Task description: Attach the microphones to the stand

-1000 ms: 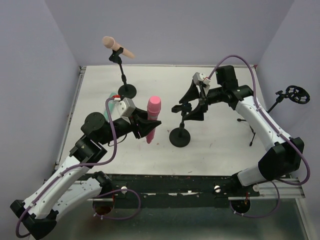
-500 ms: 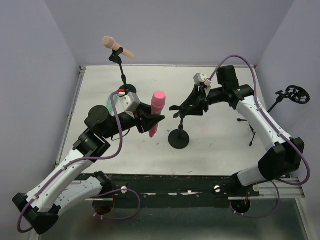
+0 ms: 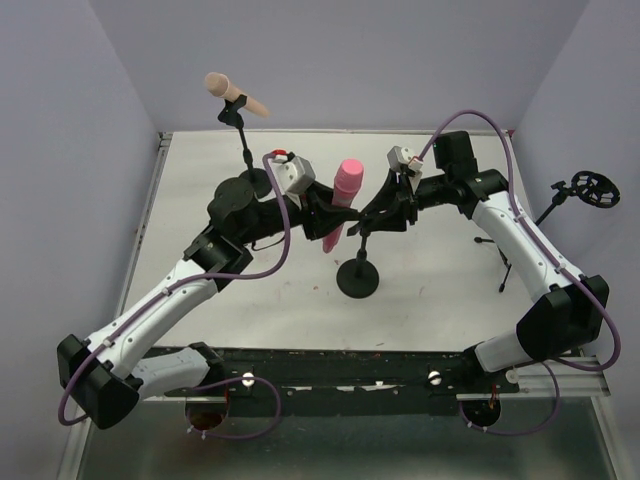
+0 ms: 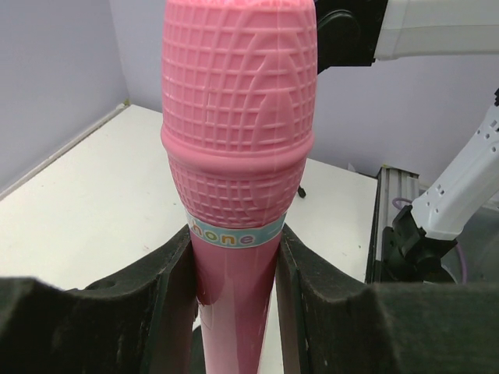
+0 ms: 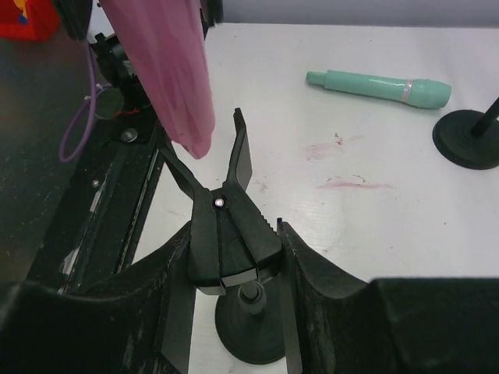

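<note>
Gripping the pink microphone [image 4: 238, 156] on its handle just under the printed band, the left tool [image 4: 234, 265] is closed on it from both sides, head upward. It looks like hollow moulded plastic, so probably light and stiff. The handle is smooth and tapered, so I would expect it to slide in a pinch if pushed along its length. Holding it high on the handle seems sound, since the narrow lower end stays free for the clip.

In the right wrist view that lower end hangs just above and to the left of the clip [image 5: 226, 210], not yet in it. The right tool [image 5: 230, 257] is clamped narrowly on the clip's body, steadying the stand [image 3: 358, 277] near the middle of the bench [image 3: 450, 290].

No true container is in sight. The nearest things are the clips: this one's prongs hold nothing, while the far stand [image 3: 246, 150] carries the peach microphone [image 3: 235, 95]. The mint microphone [image 5: 378, 86] lies flat on the bench, well apart from the clip.
</note>
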Motion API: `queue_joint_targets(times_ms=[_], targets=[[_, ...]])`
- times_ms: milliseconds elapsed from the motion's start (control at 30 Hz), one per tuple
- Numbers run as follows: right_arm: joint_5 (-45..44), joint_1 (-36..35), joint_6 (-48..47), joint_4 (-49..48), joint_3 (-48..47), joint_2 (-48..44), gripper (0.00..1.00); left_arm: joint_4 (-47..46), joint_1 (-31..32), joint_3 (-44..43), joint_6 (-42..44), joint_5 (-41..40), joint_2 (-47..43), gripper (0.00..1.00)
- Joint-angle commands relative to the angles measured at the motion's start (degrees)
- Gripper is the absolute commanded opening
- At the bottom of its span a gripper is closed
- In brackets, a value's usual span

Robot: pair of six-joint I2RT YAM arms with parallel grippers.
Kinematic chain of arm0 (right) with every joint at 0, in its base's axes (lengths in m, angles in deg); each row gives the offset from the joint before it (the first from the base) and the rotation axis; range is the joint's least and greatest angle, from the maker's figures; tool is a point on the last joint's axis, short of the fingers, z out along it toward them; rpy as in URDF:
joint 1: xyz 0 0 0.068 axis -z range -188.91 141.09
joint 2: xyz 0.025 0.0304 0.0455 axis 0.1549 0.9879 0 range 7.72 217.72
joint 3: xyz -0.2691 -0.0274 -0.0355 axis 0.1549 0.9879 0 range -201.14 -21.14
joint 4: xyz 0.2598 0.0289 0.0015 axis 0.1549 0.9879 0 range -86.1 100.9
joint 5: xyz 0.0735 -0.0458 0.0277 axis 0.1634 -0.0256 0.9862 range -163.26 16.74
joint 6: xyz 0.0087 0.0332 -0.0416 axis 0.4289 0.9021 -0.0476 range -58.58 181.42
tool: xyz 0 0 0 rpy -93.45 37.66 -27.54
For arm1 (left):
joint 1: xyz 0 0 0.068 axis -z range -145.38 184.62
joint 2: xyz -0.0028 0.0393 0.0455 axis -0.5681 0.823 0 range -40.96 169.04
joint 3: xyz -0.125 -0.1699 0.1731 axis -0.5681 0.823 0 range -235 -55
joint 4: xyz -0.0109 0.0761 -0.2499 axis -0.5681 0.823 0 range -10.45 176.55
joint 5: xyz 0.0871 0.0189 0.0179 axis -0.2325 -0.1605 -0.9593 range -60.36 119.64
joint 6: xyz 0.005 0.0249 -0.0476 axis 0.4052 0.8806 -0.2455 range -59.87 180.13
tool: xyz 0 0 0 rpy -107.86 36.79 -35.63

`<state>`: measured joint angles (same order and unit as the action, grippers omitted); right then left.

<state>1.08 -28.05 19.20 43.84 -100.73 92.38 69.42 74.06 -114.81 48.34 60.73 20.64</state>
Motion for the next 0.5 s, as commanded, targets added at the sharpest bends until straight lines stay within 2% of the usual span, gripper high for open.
queue_joint_targets(times_ms=[0,233,467], targets=[[1.24,-0.2,1.17,0.13,0.4,-1.34,0.19,-7.09,0.11,-1.62,-1.13,2.75,3.08,0.0],[1.5,-0.11,1.79,-0.39,0.93,-1.61,0.17,-13.24,0.46,0.22,-1.74,0.9,6.6,0.0],[2.29,-0.2,2.22,-0.48,1.19,-1.78,0.2,-18.78,0.81,3.29,-2.8,0.29,8.88,0.0]])
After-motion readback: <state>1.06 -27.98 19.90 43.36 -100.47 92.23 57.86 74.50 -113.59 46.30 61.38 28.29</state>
